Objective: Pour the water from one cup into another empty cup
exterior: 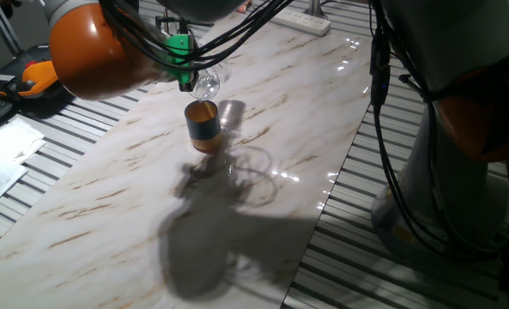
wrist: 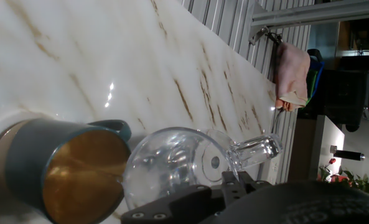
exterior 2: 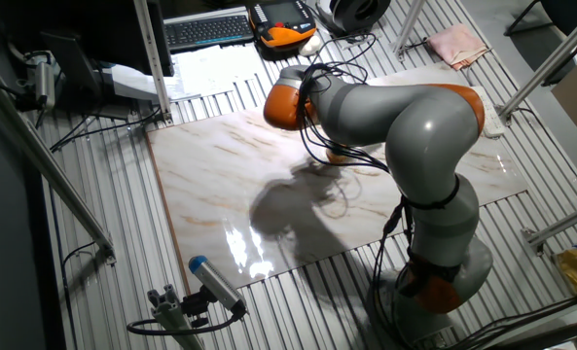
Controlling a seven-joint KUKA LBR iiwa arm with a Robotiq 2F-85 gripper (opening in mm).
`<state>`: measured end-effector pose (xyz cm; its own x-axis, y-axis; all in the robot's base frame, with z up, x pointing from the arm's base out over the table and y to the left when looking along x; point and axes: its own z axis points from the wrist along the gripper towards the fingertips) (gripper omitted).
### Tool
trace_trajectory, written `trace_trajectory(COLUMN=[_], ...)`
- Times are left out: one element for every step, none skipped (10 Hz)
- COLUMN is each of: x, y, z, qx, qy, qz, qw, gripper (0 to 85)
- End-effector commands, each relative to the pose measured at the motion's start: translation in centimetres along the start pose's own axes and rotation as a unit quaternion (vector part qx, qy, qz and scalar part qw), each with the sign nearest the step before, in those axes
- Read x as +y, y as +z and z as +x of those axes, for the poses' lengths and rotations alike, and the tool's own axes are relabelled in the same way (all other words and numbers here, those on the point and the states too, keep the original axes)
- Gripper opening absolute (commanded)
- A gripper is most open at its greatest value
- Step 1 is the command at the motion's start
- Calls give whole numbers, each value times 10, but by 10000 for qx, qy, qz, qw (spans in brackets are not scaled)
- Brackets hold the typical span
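The clear glass cup (exterior: pixel 208 83) is tipped on its side in the air, its mouth right over the blue-grey cup (exterior: pixel 204 125) with the orange-tan rim. In the hand view the glass (wrist: pixel 172 163) shows its thick base and side handle (wrist: pixel 255 149). Its lip reaches the rim of the opaque cup (wrist: pixel 65 172), which has a glossy orange interior. My gripper (exterior: pixel 189 75) is shut on the glass, with dark fingers (wrist: pixel 190 202) along its lower side. I cannot make out the water clearly. The arm (exterior 2: pixel 385 107) hides both cups in the other fixed view.
Both cups are over a marble-patterned board (exterior: pixel 108 197) on a slatted table. A white power strip (exterior: pixel 301 21) lies at the far edge, with papers (exterior: pixel 1 154) and an orange-black device (exterior: pixel 22 81) at the left. A pink cloth (wrist: pixel 290 74) hangs beyond the board. Cables (exterior: pixel 254 172) trail near the cup.
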<state>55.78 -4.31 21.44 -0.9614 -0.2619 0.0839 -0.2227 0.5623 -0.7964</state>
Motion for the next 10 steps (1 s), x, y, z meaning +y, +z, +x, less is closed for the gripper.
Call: trace_trajectory(x=[2, 3, 3, 3, 3, 3, 3, 3, 3, 3], y=[-1, -2, -2, -2, -2, -2, -2, -2, -3, -3], z=[0, 0, 0, 0, 0, 0, 0, 0, 0, 0], qx=[8, 14, 17, 21, 16, 11, 10, 16, 13, 13], qy=[2, -6, 4, -2, -22, -40, -52, -60, -69, -69], qz=[28, 59, 58, 81, 83, 92, 115, 146, 155, 170], qw=[10000, 10000, 10000, 10000, 10000, 9999, 9999, 9999, 9999, 9998], gripper=[0, 0, 0, 0, 0, 0, 0, 0, 0, 0])
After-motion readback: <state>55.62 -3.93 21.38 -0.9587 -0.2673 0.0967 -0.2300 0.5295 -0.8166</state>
